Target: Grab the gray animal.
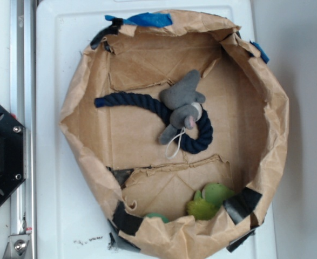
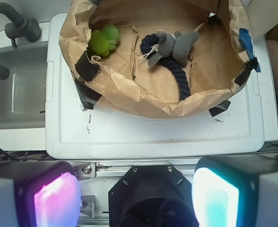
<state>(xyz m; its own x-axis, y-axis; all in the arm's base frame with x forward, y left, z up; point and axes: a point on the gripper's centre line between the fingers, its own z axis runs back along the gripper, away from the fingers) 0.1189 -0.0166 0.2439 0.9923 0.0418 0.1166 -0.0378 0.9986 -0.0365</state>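
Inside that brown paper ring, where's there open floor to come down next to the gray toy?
Bare cardboard lies between the gray animal and the far paper wall, and on the opposite side below the navy rope. It is crowded at the toy, which lies on the rope, and by the green plush against the wall.

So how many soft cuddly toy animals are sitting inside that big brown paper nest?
2. The small gray plush animal lies mid-nest, on the dark navy twisted rope. The green spiky plush toy sits against the paper wall, which may hide others.
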